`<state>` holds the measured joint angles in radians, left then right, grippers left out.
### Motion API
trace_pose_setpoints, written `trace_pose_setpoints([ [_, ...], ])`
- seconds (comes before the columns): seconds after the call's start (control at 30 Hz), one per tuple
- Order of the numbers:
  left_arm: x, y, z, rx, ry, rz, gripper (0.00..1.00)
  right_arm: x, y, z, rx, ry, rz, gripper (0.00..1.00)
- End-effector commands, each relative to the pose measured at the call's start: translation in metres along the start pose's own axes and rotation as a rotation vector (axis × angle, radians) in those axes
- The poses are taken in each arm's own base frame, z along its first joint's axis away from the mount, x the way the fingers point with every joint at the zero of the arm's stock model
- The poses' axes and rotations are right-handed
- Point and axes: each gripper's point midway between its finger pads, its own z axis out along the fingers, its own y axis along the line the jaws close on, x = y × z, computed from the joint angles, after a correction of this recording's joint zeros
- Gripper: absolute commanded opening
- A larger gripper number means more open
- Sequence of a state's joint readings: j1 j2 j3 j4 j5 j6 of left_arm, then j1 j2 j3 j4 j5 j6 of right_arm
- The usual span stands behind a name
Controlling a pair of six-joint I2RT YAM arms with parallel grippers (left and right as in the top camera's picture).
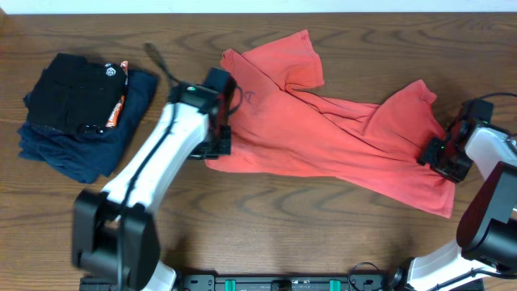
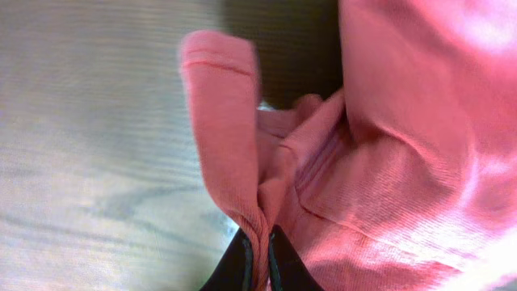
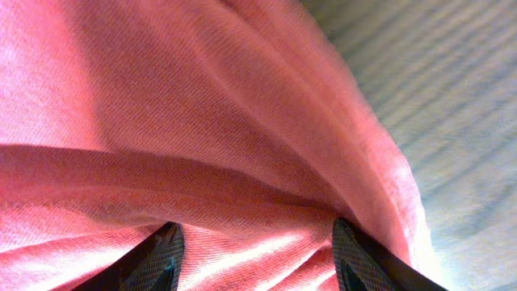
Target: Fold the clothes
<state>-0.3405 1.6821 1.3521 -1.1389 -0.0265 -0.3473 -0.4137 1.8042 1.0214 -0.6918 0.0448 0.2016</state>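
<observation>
Two grippers were at the coral-red T-shirt (image 1: pixel 339 137), which lay crumpled and unfolded across the middle and right of the wooden table (image 1: pixel 283 234). I read the left gripper (image 2: pixel 257 259) as closed, its jaws pinching a raised fold of cloth at the shirt edge nearest the dark stack. The right gripper (image 3: pixel 258 260) sat at the opposite edge, beside a sleeve. Its jaws stood apart with fabric lying across the gap, and I saw no pinch there. A stack of dark folded garments (image 1: pixel 77 109) lay at the table's left end, apart from the shirt.
</observation>
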Motion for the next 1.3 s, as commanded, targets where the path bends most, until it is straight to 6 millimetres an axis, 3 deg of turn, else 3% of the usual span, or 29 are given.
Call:
trace_pose_setpoints([
  [0.0, -0.002, 0.001, -0.015, 0.052, -0.027, -0.122, 0.06, 0.007, -0.007, 0.009, -0.022, 0.062, 0.026, 0.58],
  [0.13, 0.003, -0.007, -0.017, 0.098, -0.005, -0.120, 0.06, 0.018, 0.011, -0.016, -0.127, 0.131, -0.003, 0.59],
  [0.3, 0.003, -0.008, -0.017, 0.101, -0.002, -0.120, 0.06, 0.034, 0.006, -0.055, -0.118, 0.153, 0.035, 0.59],
  [0.43, 0.002, -0.008, -0.017, 0.103, -0.007, -0.120, 0.06, 0.049, -0.003, -0.069, -0.087, 0.131, 0.102, 0.60],
  [0.53, 0.001, -0.009, -0.017, 0.105, -0.010, -0.120, 0.06, 0.066, -0.007, -0.066, -0.075, 0.114, 0.168, 0.60],
  [0.8, 0.001, -0.008, -0.017, 0.104, -0.010, -0.120, 0.06, 0.112, -0.028, -0.032, 0.008, 0.081, 0.377, 0.60],
  [1.03, 0.002, -0.008, -0.017, 0.101, -0.010, -0.119, 0.06, 0.116, -0.056, -0.020, 0.162, 0.015, 0.486, 0.59],
  [1.27, 0.002, -0.008, -0.017, 0.101, -0.009, -0.119, 0.06, 0.111, -0.060, -0.009, 0.167, -0.047, 0.516, 0.57],
])
